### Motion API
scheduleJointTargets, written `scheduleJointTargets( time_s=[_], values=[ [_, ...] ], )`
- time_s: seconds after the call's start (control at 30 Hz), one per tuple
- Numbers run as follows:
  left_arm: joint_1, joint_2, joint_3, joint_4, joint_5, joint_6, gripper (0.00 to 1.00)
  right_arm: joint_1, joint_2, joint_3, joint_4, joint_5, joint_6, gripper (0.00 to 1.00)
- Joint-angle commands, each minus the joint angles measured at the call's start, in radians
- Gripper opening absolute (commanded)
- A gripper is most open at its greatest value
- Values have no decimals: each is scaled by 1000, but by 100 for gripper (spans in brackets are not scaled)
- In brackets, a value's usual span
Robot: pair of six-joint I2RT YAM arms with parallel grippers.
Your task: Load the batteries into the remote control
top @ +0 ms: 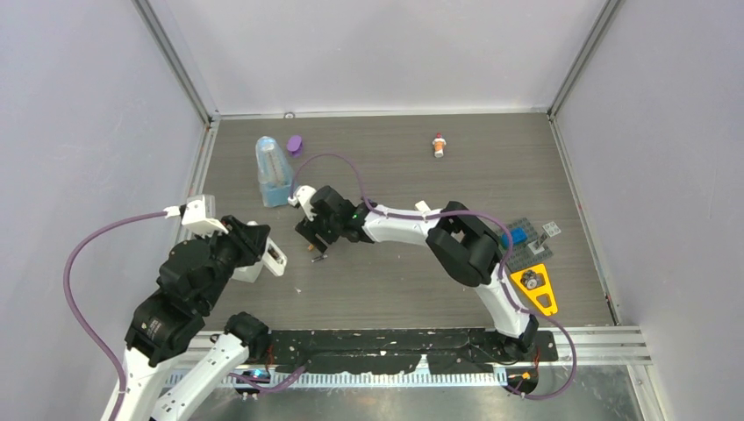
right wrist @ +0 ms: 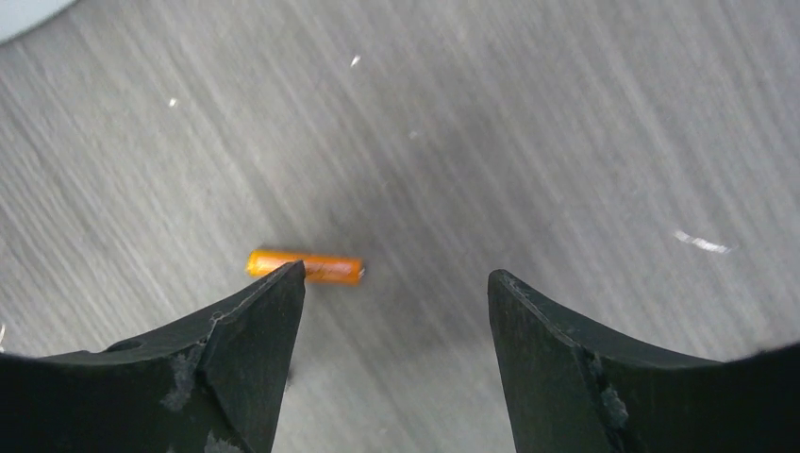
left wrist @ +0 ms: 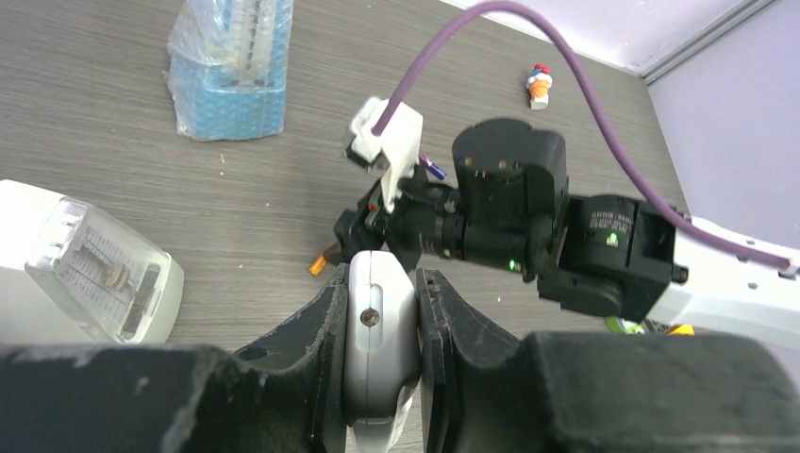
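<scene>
Grey wood-grain table (right wrist: pixel 566 113) fills the right wrist view. The orange battery (right wrist: pixel 316 265) lies flat on it, with its long axis running roughly across the gap, from one fingertip toward the other. It sits off to the picture-left side. One end shows beyond that tip and the other reaches only a little way into the gap. The right fingers (right wrist: pixel 528 321) stand spread wide with nothing between them. A grip probably wants the battery centred and lying crosswise to the closing line, so a sideways shift and a wrist turn seem called for first.

From the left wrist, the left fingers (left wrist: pixel 443 321) are pressed onto the remote (left wrist: pixel 377 311), pinching it from both sides, with one end pointing out toward the right arm (left wrist: pixel 585 236). The battery shows as an orange stub on the table just beyond that end, beneath the right arm's down-tipped wrist.

From above, the right arm reaches from the right part of the near edge across into the table's left half. Its elbow is bent and its fingers point down about midway between the far and near edges. The left arm (top: pixel 189 281) holds the remote just beside them, nearer the left edge. The right fingers are nearer the battery, and free.
</scene>
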Motion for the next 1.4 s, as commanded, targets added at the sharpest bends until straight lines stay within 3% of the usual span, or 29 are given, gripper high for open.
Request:
scheduleJointTargets(
  time_s=[0.0, 0.33, 0.5, 0.77, 1.0, 1.13, 1.37],
  values=[
    [7, 17, 45, 16, -21, -12, 0, -26, 31, 116, 24, -101, -35, 75],
    [5, 48, 56, 20, 5, -8, 0, -28, 60, 129, -73, -217, -234, 73],
    [6, 59, 55, 39, 18, -12, 0, -28, 54, 116, -120, -260, -323, 64],
    [5, 81, 48, 59, 35, -13, 0, -31, 60, 121, -162, -226, -274, 58],
    [5, 71, 30, 62, 44, -14, 0, -47, -39, 42, -144, -205, -185, 57],
    [6, 66, 27, 59, 55, -15, 0, -80, -131, -17, -136, -300, -132, 59],
    [5, 46, 10, 61, 62, -13, 0, -83, -260, -159, -180, -377, -284, 64]
  ],
)
